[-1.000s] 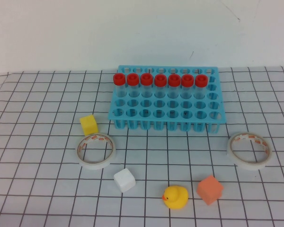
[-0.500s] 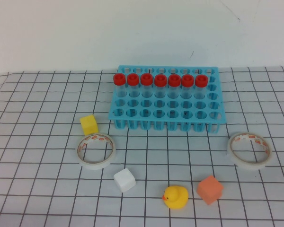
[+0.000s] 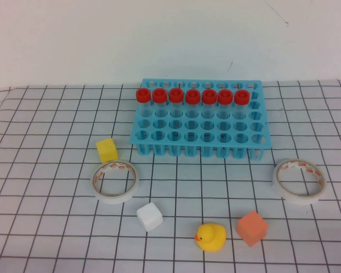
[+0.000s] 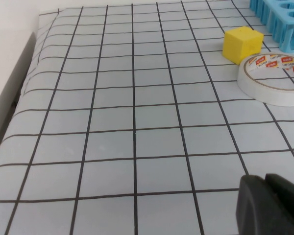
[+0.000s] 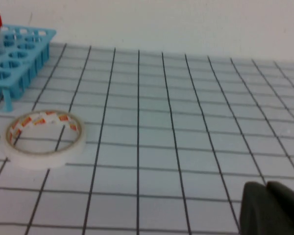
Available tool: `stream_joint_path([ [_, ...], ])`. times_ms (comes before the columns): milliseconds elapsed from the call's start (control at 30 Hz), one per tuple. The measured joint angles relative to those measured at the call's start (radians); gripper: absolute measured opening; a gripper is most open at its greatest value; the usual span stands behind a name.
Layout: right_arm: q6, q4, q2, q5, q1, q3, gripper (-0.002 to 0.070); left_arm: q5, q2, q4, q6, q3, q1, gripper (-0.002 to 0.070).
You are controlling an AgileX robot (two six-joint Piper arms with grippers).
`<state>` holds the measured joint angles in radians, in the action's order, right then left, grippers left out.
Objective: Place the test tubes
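I read 7 red-capped test tubes (image 3: 193,98) standing upright in 1 row of the blue rack (image 3: 257,85). I judge them light, rigid, slick and breakable, so I would grip just below the cap. Left gripper (image 4: 265,183) and right gripper (image 5: 266,188) are pressed together and empty, low over the table (image 4: 112,122), well apart from the rack.

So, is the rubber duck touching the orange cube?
Apart. High view shows bare mat between rubber duck and orange cube. The left gripper and right gripper hang shut over the mat, outside that view.
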<state>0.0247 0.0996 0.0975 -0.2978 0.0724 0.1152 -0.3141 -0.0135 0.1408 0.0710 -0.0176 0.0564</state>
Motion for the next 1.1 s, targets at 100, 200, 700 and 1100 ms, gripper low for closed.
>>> stream_joint_path([
  [100,-0.037,0.016,-0.014,0.0,0.0,-0.062,-0.0001,0.0,0.0,0.0,0.0,0.0,0.0,-0.0001],
  [200,-0.058,0.024,-0.021,0.0,0.0,-0.119,-0.0001,0.0,0.0,0.0,0.0,0.0,0.0,-0.0001],
  [700,0.041,0.0,-0.104,-0.02,0.001,-0.139,-0.0001,0.0,0.0,0.0,0.003,0.0,0.0,-0.0001],
  [1100,0.147,-0.107,-0.11,-0.028,0.003,-0.137,-0.0001,0.0,0.0,0.0,0.003,0.0,0.0,-0.0001],
])
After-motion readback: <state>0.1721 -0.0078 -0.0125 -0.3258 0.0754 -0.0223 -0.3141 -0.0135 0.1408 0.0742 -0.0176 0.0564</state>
